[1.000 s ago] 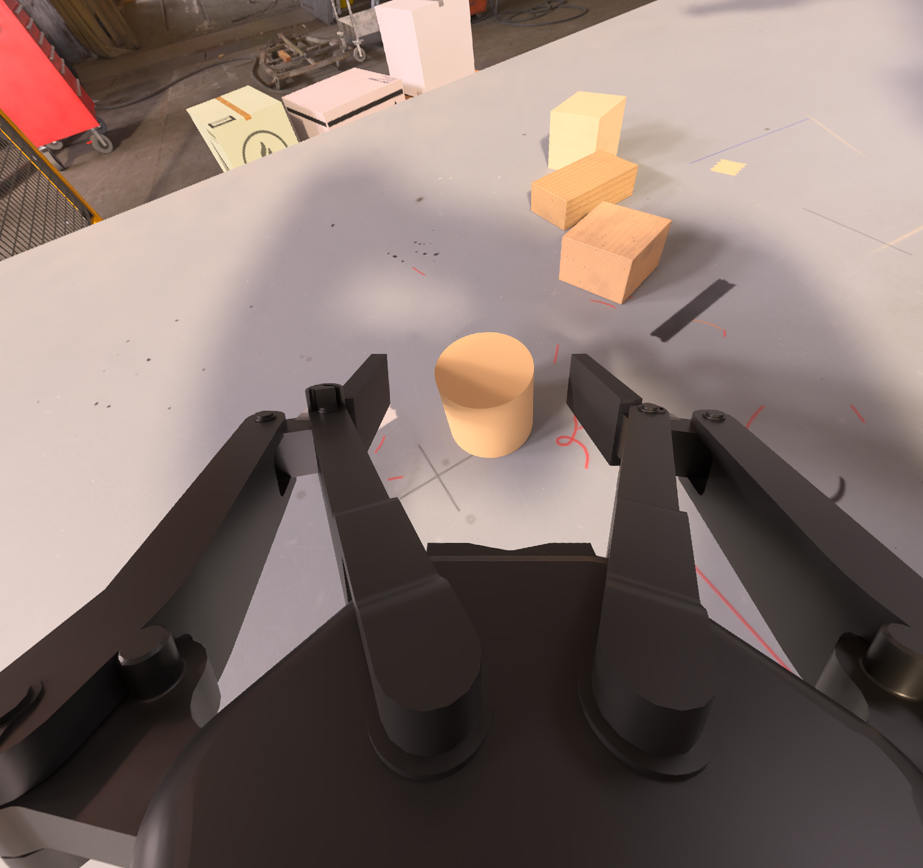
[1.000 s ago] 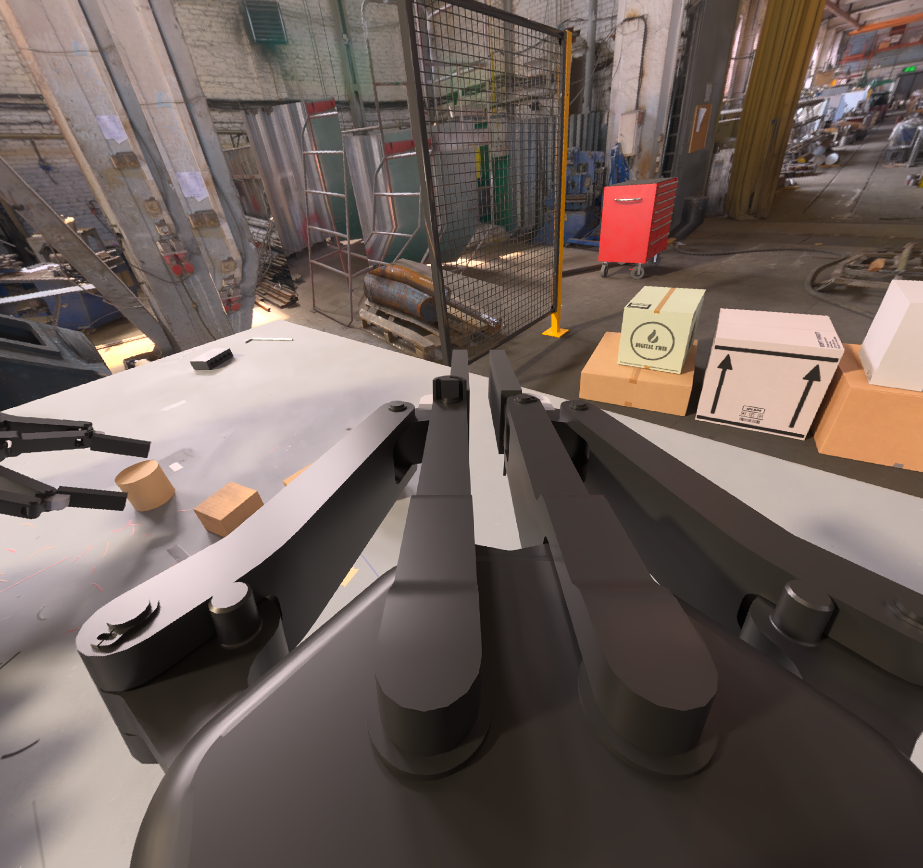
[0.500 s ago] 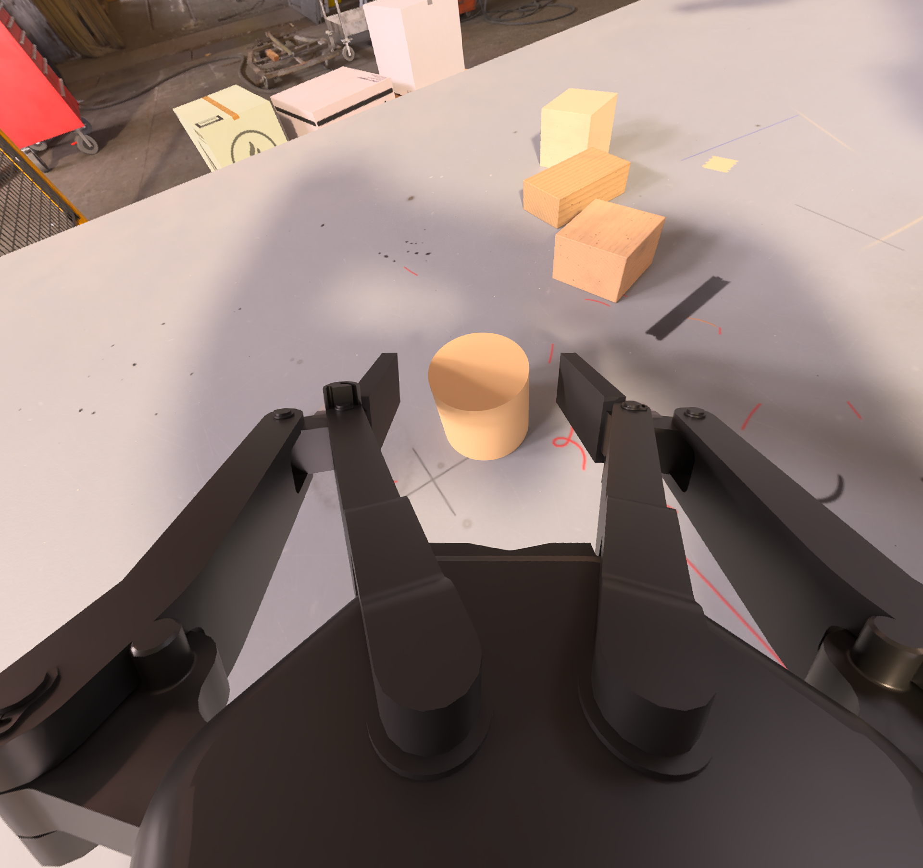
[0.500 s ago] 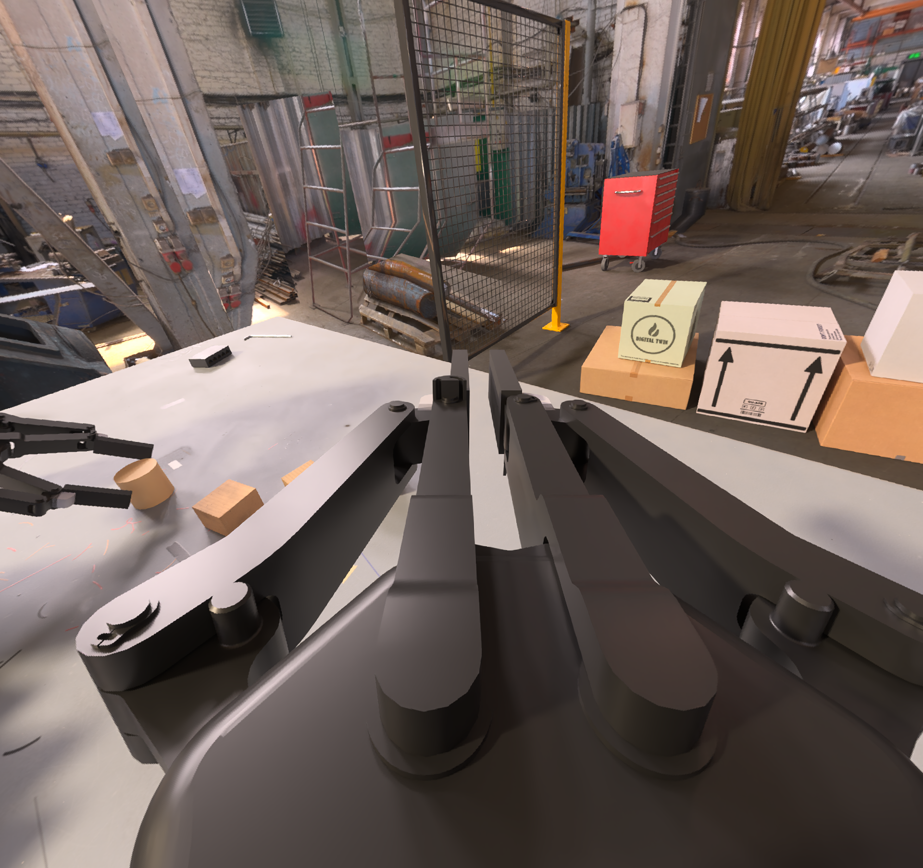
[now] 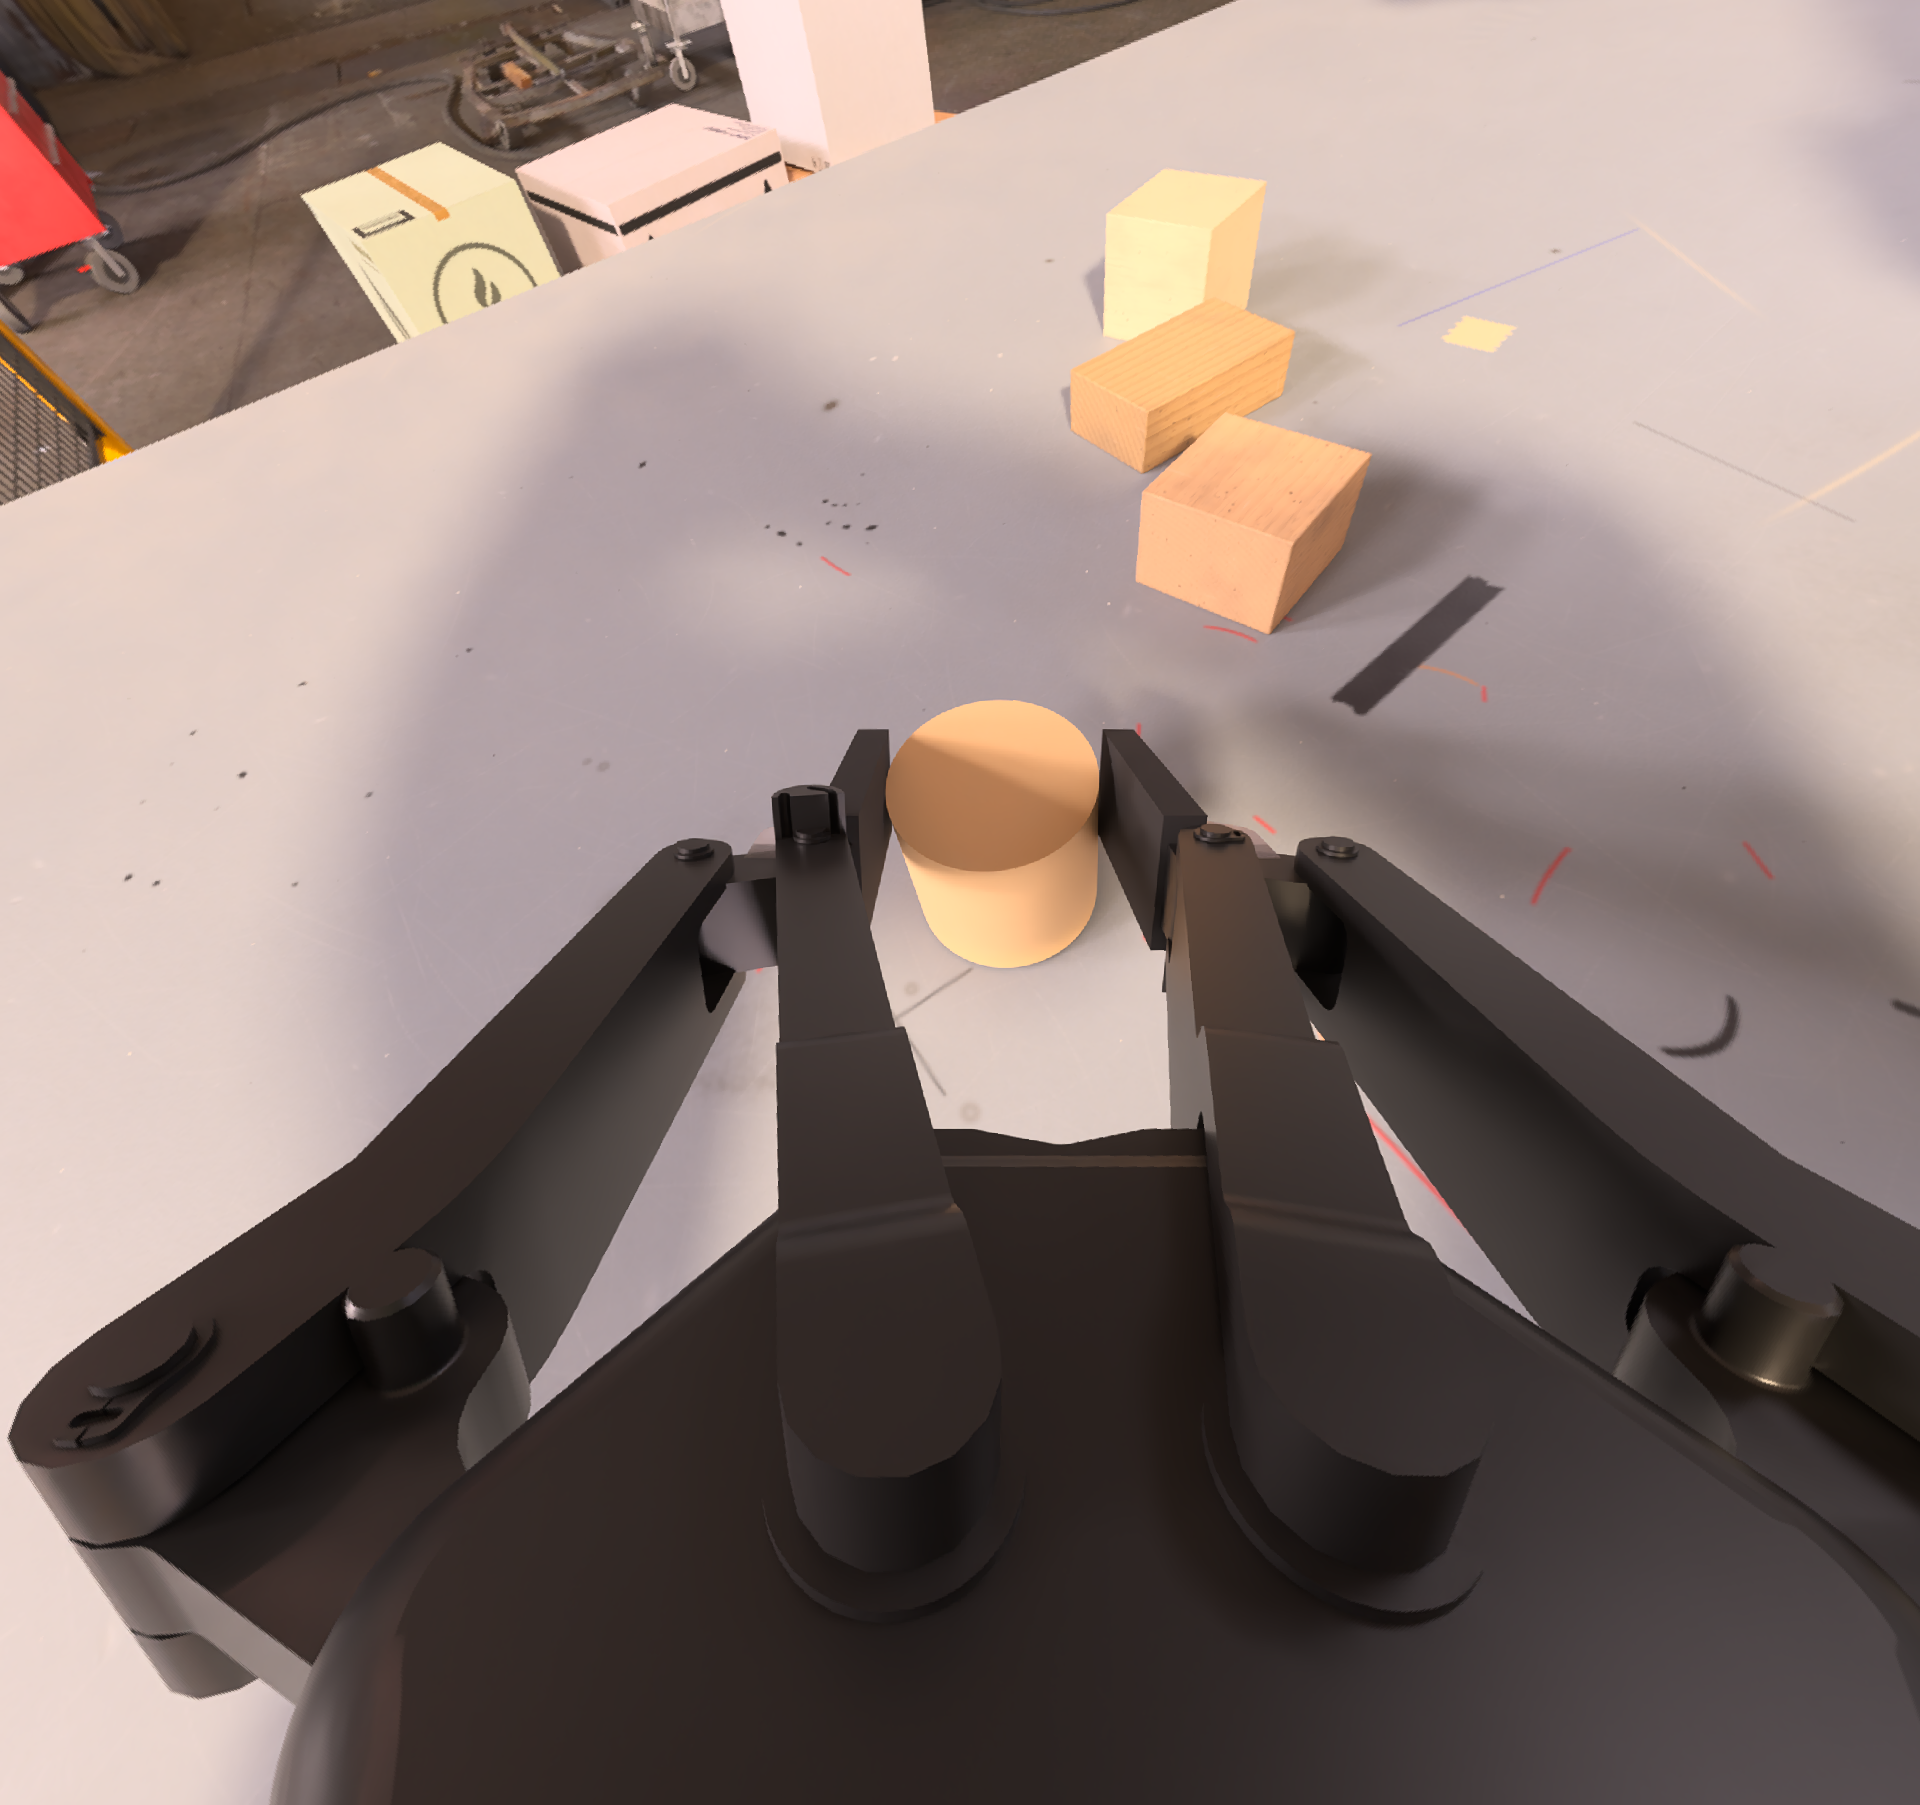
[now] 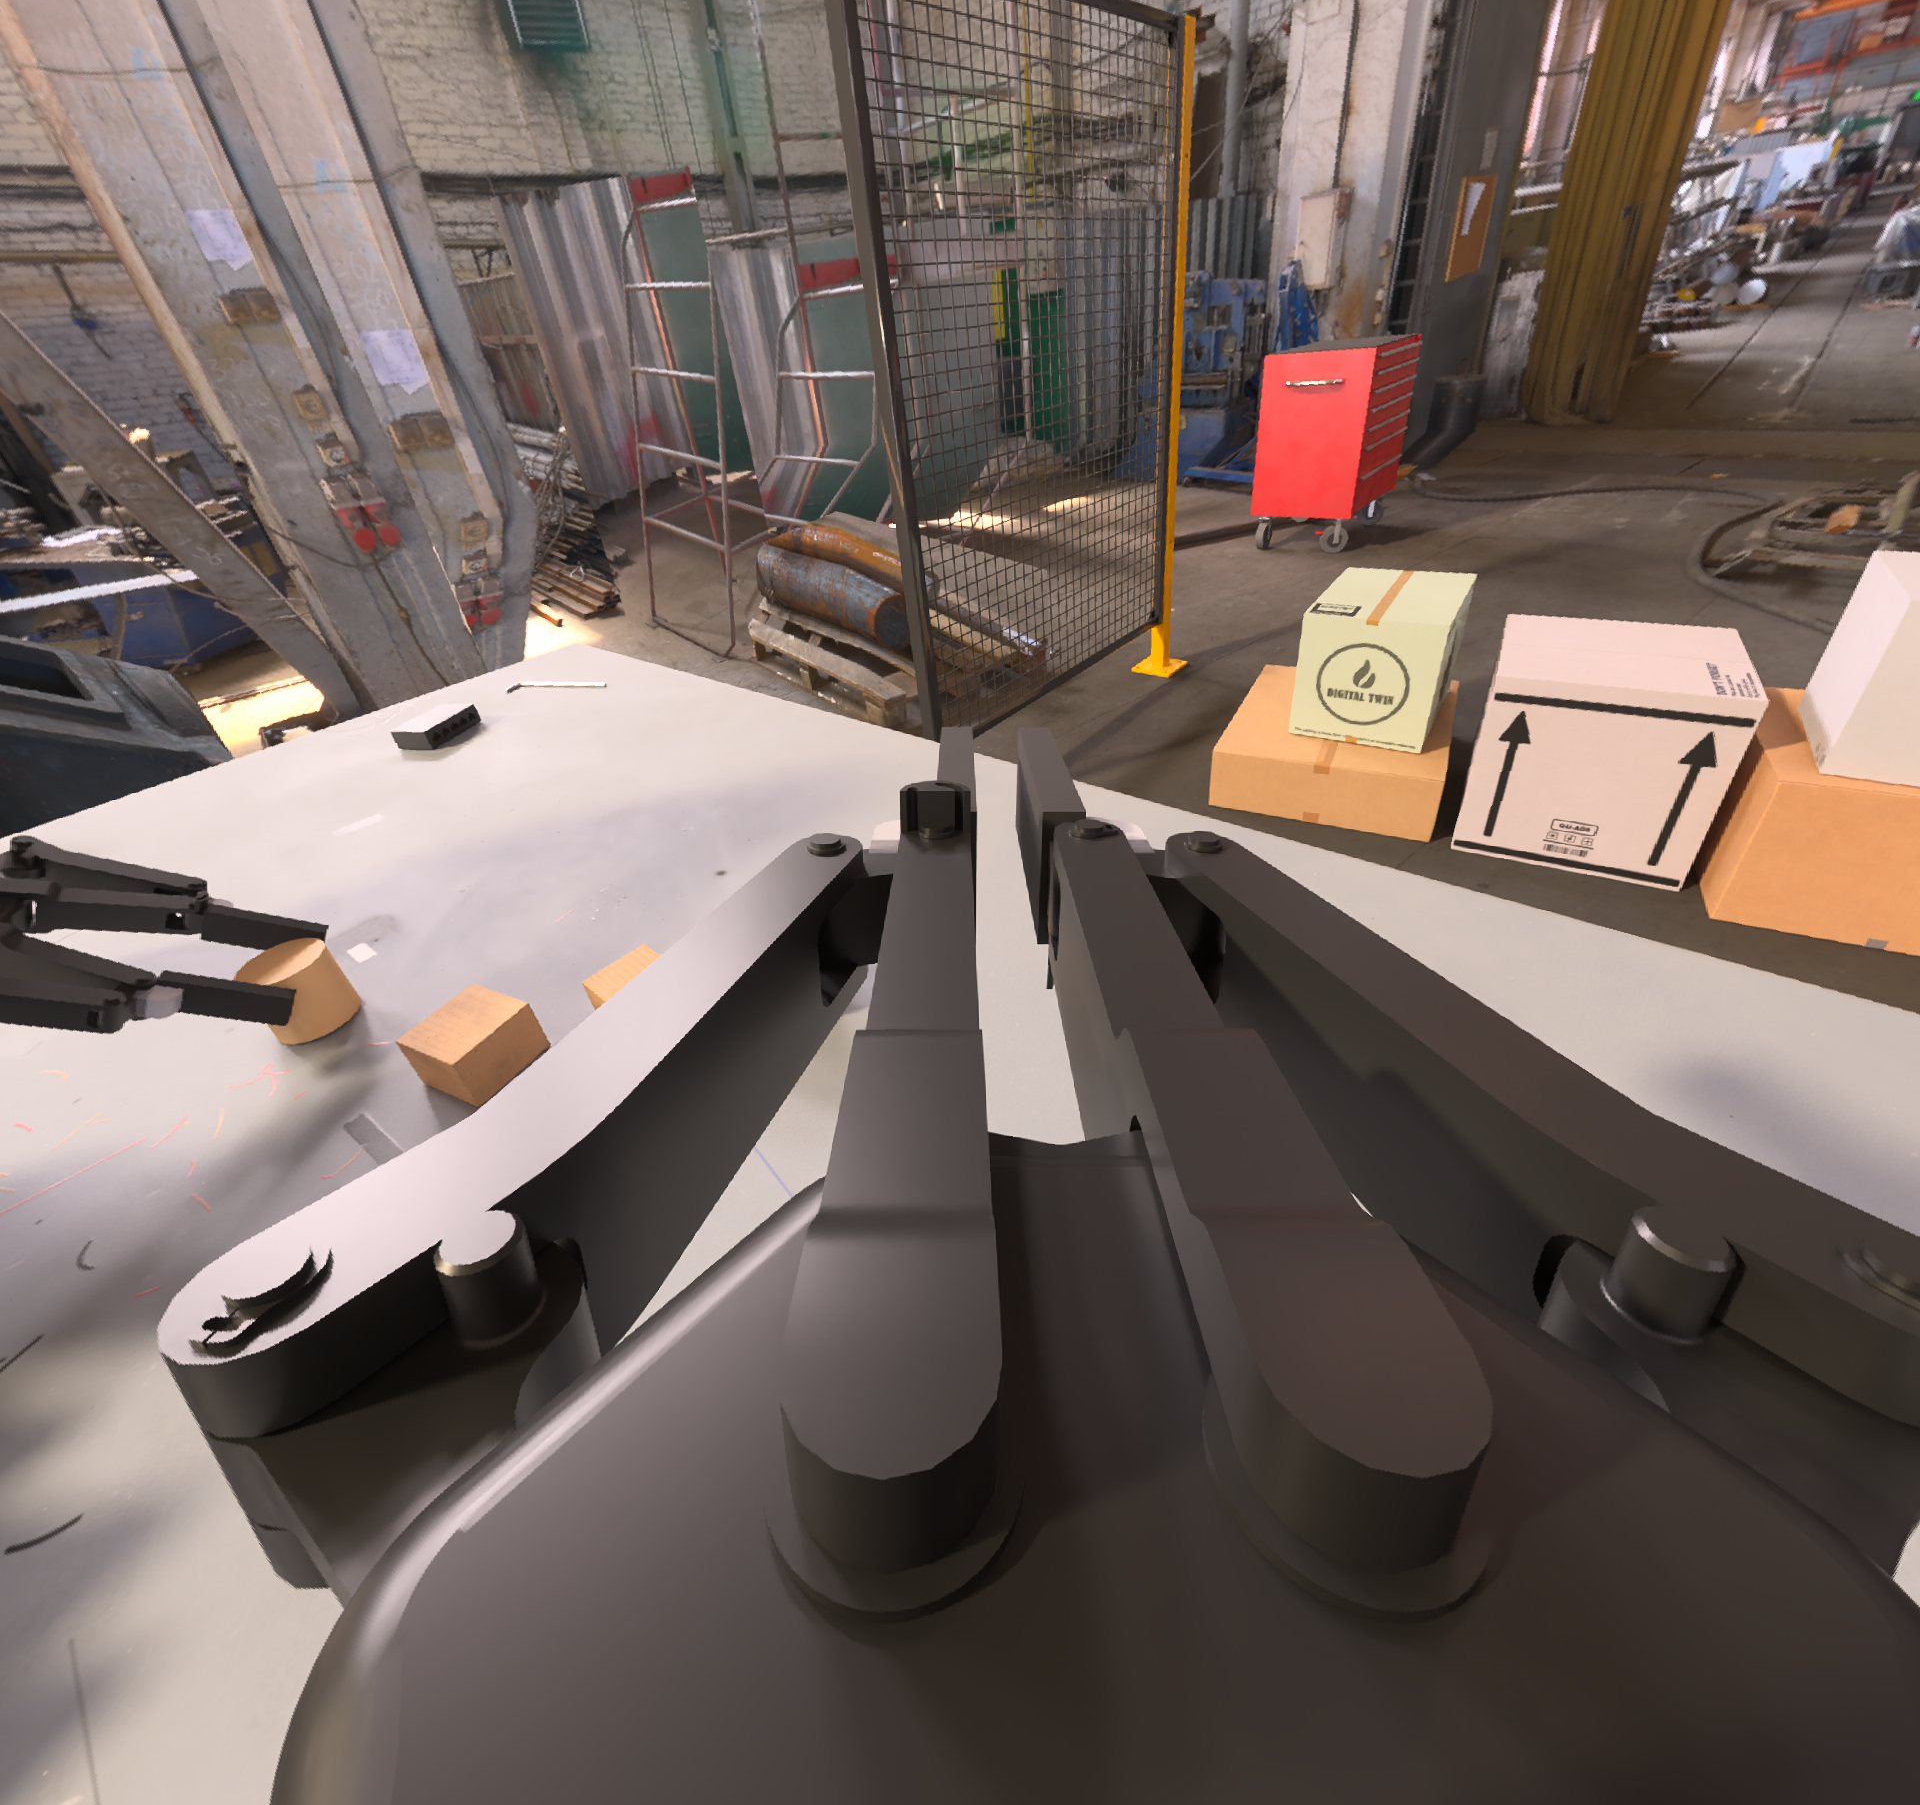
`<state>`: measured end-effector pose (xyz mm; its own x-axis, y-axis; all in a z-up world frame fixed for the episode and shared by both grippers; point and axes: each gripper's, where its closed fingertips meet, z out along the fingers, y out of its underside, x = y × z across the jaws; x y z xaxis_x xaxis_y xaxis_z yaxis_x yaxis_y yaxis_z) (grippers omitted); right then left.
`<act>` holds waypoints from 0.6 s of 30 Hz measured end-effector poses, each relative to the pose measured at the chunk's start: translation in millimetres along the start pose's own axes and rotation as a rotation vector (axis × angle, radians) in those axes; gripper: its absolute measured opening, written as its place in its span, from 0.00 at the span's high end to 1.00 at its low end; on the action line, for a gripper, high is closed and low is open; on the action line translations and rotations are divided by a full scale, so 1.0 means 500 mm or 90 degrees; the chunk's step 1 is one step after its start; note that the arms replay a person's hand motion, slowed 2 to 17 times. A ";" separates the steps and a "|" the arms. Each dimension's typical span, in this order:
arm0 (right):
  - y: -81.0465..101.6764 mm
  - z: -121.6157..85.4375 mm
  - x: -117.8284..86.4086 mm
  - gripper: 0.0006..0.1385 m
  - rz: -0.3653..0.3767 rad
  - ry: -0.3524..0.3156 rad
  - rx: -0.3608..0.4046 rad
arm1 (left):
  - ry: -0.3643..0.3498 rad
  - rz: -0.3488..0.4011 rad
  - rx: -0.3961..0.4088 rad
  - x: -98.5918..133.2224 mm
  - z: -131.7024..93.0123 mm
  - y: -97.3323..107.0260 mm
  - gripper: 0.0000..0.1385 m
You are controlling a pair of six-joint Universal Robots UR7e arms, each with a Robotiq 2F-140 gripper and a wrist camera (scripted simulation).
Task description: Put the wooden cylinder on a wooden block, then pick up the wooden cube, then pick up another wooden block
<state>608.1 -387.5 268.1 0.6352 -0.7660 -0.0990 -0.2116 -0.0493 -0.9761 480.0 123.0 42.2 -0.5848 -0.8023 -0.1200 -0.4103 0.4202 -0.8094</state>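
Note:
The wooden cylinder (image 5: 995, 830) stands upright on the grey table (image 5: 520, 675). My left gripper (image 5: 994, 779) is shut on it, a pad touching each side. Beyond it to the right lie a wooden block (image 5: 1242, 521), a flatter wooden block (image 5: 1179, 384) and a pale wooden cube (image 5: 1179, 251), close together in a row. In the right wrist view the cylinder (image 6: 307, 986) sits between the left gripper's fingers (image 6: 223, 1002), with one block (image 6: 473, 1040) and part of another beside it. My right gripper (image 6: 995, 768) is shut and empty, above the table.
A black tape strip (image 5: 1418, 643) lies right of the nearest wooden block. A small dark box (image 6: 436, 725) sits at the far table edge. Cardboard boxes (image 6: 1605, 758), a red tool cart (image 6: 1330, 430) and a mesh fence (image 6: 1023, 301) stand on the floor beyond the table.
My left gripper's fingers have closed from wide apart onto the sides of the wooden cylinder. The right gripper has stayed shut and nearly still.

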 end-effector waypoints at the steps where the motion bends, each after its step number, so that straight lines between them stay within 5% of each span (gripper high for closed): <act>1: 0.001 0.000 0.000 0.92 0.000 0.000 -0.001 | 0.004 0.000 0.001 0.001 0.001 -0.003 0.61; 6: 0.003 0.001 0.002 0.92 0.001 0.000 -0.003 | 0.015 -0.002 0.029 0.006 0.002 -0.043 0.61; 13: 0.005 0.006 0.004 0.92 0.006 -0.002 -0.004 | 0.052 -0.010 0.103 0.030 0.014 -0.151 0.61; 18: 0.011 0.012 0.002 0.92 0.008 -0.006 -0.013 | 0.073 0.006 0.105 0.049 0.052 -0.215 0.61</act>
<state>612.1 -384.7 261.5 0.6392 -0.7607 -0.1127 -0.2348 -0.0535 -0.9706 527.8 47.1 111.5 -0.6682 -0.7407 -0.0696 -0.2897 0.3453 -0.8927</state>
